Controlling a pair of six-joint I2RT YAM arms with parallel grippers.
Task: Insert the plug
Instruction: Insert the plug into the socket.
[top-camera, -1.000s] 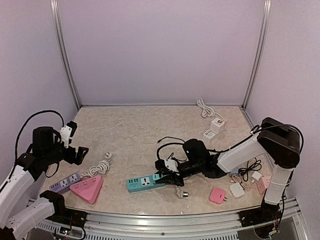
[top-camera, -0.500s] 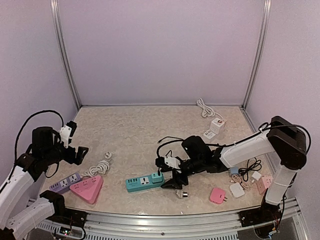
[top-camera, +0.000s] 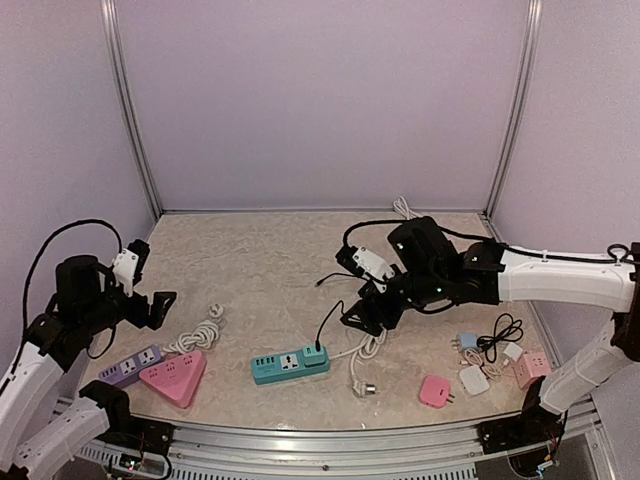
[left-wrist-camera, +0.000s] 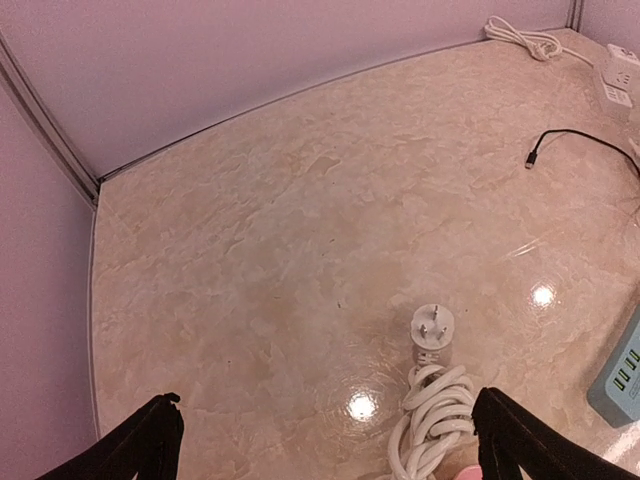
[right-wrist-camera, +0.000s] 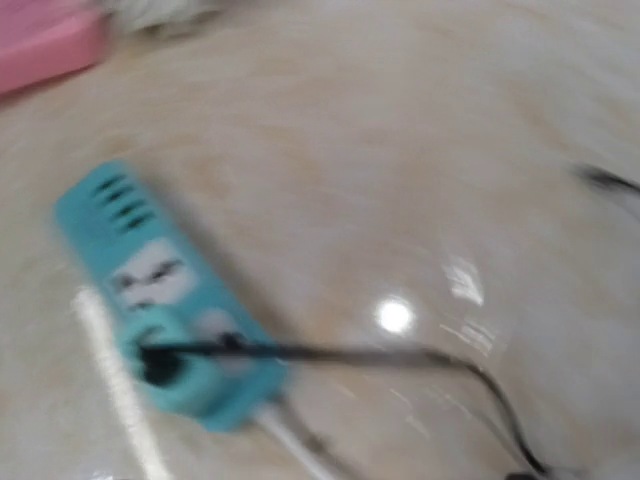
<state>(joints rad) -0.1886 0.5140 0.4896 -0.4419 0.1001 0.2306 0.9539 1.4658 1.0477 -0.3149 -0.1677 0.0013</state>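
- The blue-green plug (top-camera: 317, 350) sits in the right end of the blue-green power strip (top-camera: 285, 365), so the job looks done.
- The right pincer (top-camera: 365, 316) hangs near it, fingers apart, holding nothing.
- The left pincer (left-wrist-camera: 328, 400) waits wide apart, out of the way.
- I count one blue-green plug, one blue-green power strip, one purple strip (top-camera: 130, 367) and one pink strip (top-camera: 175, 378).

The top camera looks down from the near side to the pale lilac far wall (top-camera: 320, 100); left wrist looks low, far-rightwards; right wrist, blurred, hangs close above; all share the teal rectangular plastic power strip (top-camera: 290, 364).
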